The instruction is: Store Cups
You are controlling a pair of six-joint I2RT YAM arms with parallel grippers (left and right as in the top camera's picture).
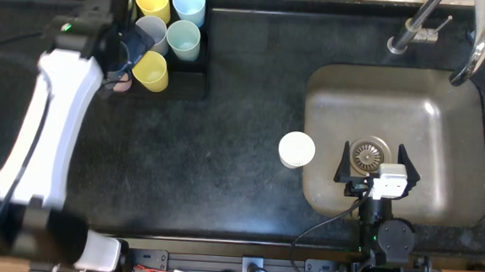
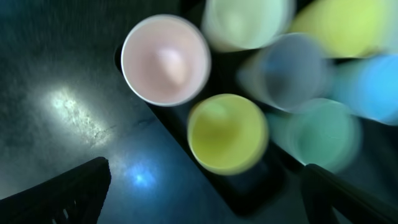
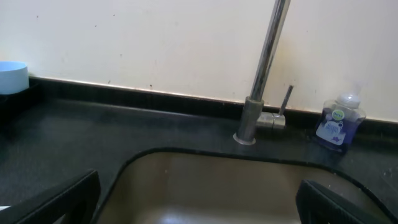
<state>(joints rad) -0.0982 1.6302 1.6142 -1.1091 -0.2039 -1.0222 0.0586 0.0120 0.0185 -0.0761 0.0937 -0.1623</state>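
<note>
By the tap, soap bottle (image 3: 339, 124), label (image 3: 337, 115) illegible

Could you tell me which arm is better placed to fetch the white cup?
Probably right: the open right claw hangs over the sink near the white cup; left claw is over the rack.

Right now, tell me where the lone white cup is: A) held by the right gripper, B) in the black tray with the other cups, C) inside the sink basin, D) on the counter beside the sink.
D: the white cup stands on the dark counter at the rim of the sink, clear of the right gripper.
</note>
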